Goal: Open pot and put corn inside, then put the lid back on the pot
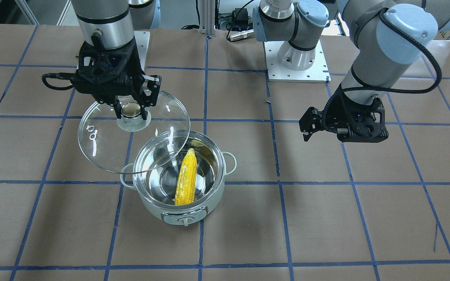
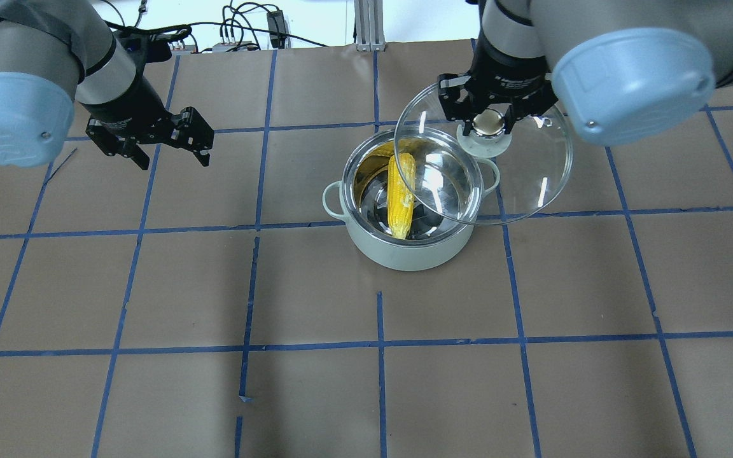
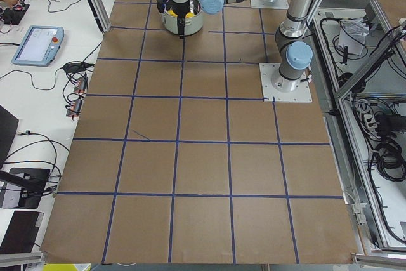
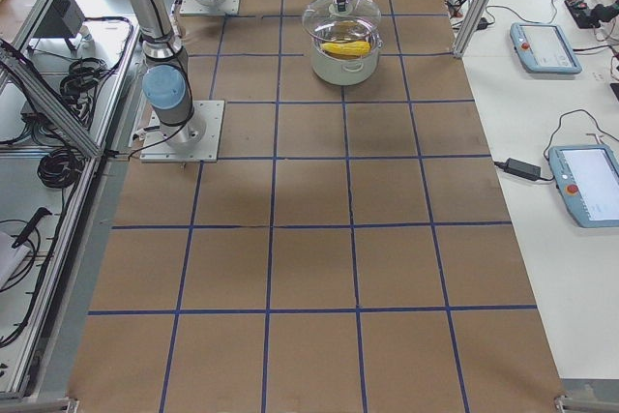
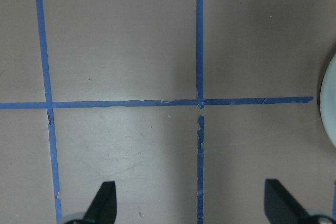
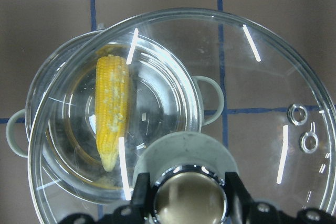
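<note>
The corn (image 1: 186,179) is seen lying inside the pot (image 2: 404,254), its pointed end toward the robot. The lid (image 1: 104,144) is grasped by its knob (image 6: 190,198) in the clenched right hand (image 1: 132,111), raised and offset, so that only part of the opening is overlapped. The left hand (image 2: 174,159) is spread open and empty, well apart, above the worktop (image 2: 150,286) crossed by blue tape lines (image 5: 199,35).
</note>
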Available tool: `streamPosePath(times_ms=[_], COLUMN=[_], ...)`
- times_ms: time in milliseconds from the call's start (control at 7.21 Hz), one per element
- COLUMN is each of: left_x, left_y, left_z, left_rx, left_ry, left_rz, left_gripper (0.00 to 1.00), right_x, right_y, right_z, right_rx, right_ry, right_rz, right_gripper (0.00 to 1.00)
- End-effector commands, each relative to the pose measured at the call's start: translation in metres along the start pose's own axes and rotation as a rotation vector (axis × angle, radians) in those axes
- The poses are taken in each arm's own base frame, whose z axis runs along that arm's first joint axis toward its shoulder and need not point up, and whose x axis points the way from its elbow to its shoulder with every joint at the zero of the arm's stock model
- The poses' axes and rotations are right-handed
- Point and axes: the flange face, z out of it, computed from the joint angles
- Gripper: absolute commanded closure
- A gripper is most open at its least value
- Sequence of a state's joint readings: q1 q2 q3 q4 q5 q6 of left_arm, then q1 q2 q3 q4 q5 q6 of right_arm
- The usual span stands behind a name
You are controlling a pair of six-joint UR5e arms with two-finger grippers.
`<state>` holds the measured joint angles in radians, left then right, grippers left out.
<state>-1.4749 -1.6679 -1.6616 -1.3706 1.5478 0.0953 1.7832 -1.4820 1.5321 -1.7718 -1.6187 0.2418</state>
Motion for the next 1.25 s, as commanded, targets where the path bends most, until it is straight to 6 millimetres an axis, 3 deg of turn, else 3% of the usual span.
streamPosePath(times_ms=[0, 277, 416, 554, 693, 1109], left_x=[0.0, 0.002, 0.001, 0.003, 0.005, 0.003], left_y=[-0.001, -0.001, -0.003, -0.002, 0.0, -0.005], left_z=[-0.003, -0.003, 0.0, 0.0, -0.003, 0.005], left_rx=[0.007, 0.007, 0.003, 0.003, 0.008, -0.006], left_ry=[-0.002, -0.002, -0.002, 0.001, 0.001, 0.001], left_rz=[0.001, 0.001, -0.001, 0.001, 0.004, 0.0], left_gripper=[0.0, 0.0, 0.0, 0.0, 0.0, 0.0], right_x=[-0.024, -0.027, -0.034, -0.053, -0.065, -0.068], right_y=[-0.013, -0.018, -0.036, -0.04, -0.037, -0.032], right_z=[0.028, 0.042, 0.071, 0.091, 0.092, 0.108], right_rx=[0.013, 0.016, 0.035, 0.048, 0.049, -0.002], right_ry=[-0.014, -0.017, -0.023, -0.032, -0.035, -0.054], right_rz=[0.059, 0.058, 0.062, 0.04, 0.021, 0.015], right_gripper=[0.66, 0.66, 0.66, 0.66, 0.66, 0.65])
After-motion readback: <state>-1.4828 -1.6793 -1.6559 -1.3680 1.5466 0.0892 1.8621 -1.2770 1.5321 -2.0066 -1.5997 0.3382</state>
